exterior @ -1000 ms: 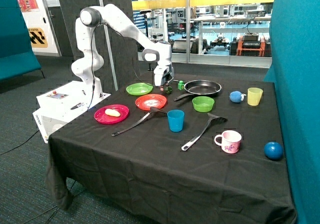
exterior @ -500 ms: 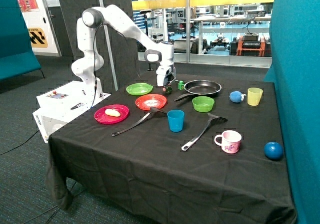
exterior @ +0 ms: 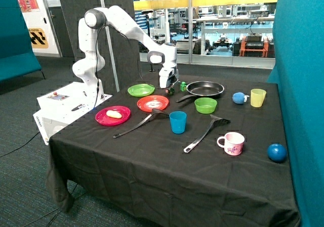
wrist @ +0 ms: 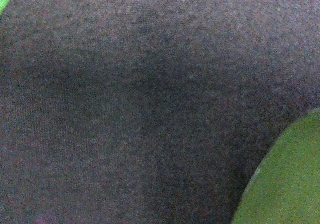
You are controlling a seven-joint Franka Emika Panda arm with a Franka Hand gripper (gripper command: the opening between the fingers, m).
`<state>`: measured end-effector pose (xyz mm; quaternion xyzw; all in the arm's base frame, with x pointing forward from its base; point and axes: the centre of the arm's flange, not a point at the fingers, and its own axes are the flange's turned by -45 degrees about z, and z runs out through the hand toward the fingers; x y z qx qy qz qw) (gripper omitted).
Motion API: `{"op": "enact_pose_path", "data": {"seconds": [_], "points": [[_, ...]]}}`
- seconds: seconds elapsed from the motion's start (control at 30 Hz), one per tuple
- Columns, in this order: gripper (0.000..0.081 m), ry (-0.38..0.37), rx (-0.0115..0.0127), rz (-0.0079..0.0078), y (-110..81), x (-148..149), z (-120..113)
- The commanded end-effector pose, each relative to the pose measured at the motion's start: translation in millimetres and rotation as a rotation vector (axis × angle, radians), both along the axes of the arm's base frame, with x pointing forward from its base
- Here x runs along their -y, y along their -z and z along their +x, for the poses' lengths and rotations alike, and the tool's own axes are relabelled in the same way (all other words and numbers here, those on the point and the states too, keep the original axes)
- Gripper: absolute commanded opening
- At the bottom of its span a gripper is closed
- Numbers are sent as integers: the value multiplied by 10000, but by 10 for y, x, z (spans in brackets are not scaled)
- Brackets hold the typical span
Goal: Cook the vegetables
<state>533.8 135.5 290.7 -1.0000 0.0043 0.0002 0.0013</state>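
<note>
Claw [exterior: 167, 87] low over worktop [exterior: 152, 156] in upper middle of outside view, between green plate [exterior: 141, 90] and frying pan [exterior: 204, 89]; fingers apart or together: cannot tell. Dark green vegetable [exterior: 170, 91] just beside claw, possibly touching, on cloth near pan handle. Green cube [exterior: 183, 86] next to it. Pale yellow vegetable [exterior: 114, 114] on pink plate [exterior: 104, 120], left of centre, well apart from pan. Wrist view: dark cloth, green edge [wrist: 285, 179] at lower right corner.

Outside view from the table's [exterior: 152, 161] front corner; wrist view close above the shared black cloth [wrist: 150, 109].
</note>
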Motion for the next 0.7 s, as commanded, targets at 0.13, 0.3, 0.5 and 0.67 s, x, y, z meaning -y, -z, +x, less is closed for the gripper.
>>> {"op": "enact_pose_path", "data": {"seconds": [0.13,0.3,0.5,0.67], "points": [[611,18,4,-25,38,23,-27],[603,8,4,-25,40,30,12],[552,39,4,-25,44,52,59],[507,82,4,-25,47,67,72]]}}
